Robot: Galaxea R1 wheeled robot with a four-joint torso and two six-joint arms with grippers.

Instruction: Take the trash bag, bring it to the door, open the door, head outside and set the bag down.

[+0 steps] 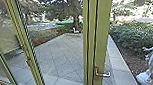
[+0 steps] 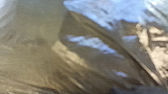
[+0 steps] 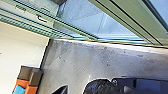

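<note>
Paved terrace (image 1: 60, 53) beyond the green-framed glass (image 1: 9, 33), with a tree (image 1: 76, 20) at the far end and bushes (image 1: 134, 38) along the right; indoors, in the right wrist view, grey floor (image 3: 75, 60) running up to the frames. Right against the left wrist camera, glossy, creased plastic: the trash bag (image 2: 85, 57), to judge by sheen and folds. Cannot tell the hold of the left gripper on it, nor the state of the right gripper. Ahead, right of the head view's middle, the door (image 1: 103, 44) with its lever handle (image 1: 103, 74); cannot tell latched from ajar. Probably at the door-opening step, short of the terrace. First risk: snagging thin plastic on the handle or a frame edge, because of loose folds bulging near the wrist, and so tearing it or spilling the load. Next: slipping off the lever or pressing it only partway, from a skewed approach to so slim a target, then shoving against a latched door. Also possible: clipping the frame with an arm or the base on the way through, from turning too early, or dragging the bag over the sill (image 3: 125, 45), from carrying it too low. Easy to misjudge, too: clear glass for an open gap, with a bump as the price.
</note>
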